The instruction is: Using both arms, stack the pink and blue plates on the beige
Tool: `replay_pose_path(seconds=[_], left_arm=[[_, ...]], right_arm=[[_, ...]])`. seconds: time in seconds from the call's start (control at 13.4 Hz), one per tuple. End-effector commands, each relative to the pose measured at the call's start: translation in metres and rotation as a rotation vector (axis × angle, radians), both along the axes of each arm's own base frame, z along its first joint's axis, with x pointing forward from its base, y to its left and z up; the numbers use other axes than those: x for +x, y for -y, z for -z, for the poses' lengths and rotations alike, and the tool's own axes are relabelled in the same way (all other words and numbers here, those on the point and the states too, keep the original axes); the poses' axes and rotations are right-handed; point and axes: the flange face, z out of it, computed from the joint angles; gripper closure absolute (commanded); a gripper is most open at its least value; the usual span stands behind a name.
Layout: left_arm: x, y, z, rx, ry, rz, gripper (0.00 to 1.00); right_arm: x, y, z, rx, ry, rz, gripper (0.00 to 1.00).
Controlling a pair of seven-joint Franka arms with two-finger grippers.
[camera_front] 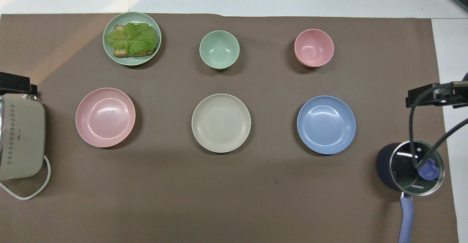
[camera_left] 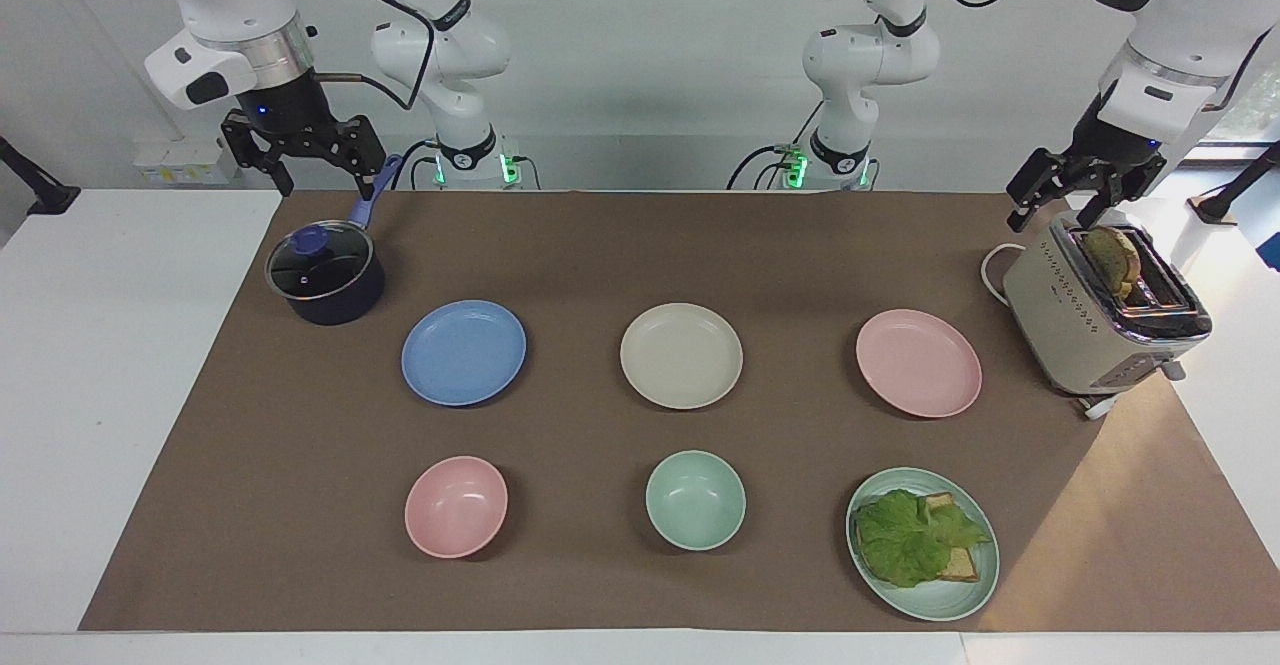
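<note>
Lying well apart from both raised grippers' fingers: pink plate point(camera_left: 918, 362), blue plate point(camera_left: 463, 352).

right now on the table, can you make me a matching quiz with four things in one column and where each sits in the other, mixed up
Things:
1. blue plate
2. pink plate
3. beige plate
4. mint-green bowl

Places:
A. between the two other plain plates
B. beside the toaster
C. beside the lidded pot
D. farther from the robots than the beige plate

Pairs: 1-C, 2-B, 3-A, 4-D
</note>
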Motion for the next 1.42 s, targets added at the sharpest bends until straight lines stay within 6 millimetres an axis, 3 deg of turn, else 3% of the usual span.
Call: replay_pose_path(seconds=[0.0, 0.15, 0.22, 0.37, 0.6, 0.82, 1.12, 1.35], left_arm=[[-0.004, -0.004, -0.004, 0.016, -0.006, -0.011, 0.0], [-0.009, -0.021, 0.001, 0.014, -0.02, -0.045, 0.0], [-0.01, -0.023, 0.017, 0.013, -0.055, -0.045, 0.0], [-0.012, -0.023, 0.077, 0.01, -0.147, -0.048, 0.0], [-0.011, -0.038, 0.169, 0.01, -0.132, -0.082, 0.0], [0.006, -0.041, 0.245, 0.016, -0.171, -0.092, 0.0], [0.005, -0.054, 0.297, 0.015, -0.211, -0.118, 0.0], [-0.003, -0.055, 0.308, 0.014, -0.221, -0.126, 0.0]], right_arm=[[-0.007, 0.003, -0.001, -0.003, 0.0, -0.013, 0.0], [-0.007, 0.003, -0.001, -0.003, 0.0, -0.013, 0.0], [-0.007, 0.003, -0.001, -0.003, 0.0, -0.014, 0.0], [-0.007, 0.003, -0.001, -0.003, 0.0, -0.013, 0.0], [-0.007, 0.003, -0.001, -0.003, 0.0, -0.014, 0.0], [-0.007, 0.003, -0.001, -0.003, 0.0, -0.013, 0.0], [-0.007, 0.003, -0.001, -0.003, 0.0, -0.014, 0.0], [-0.007, 0.004, -0.001, -0.003, -0.002, -0.013, 0.0]])
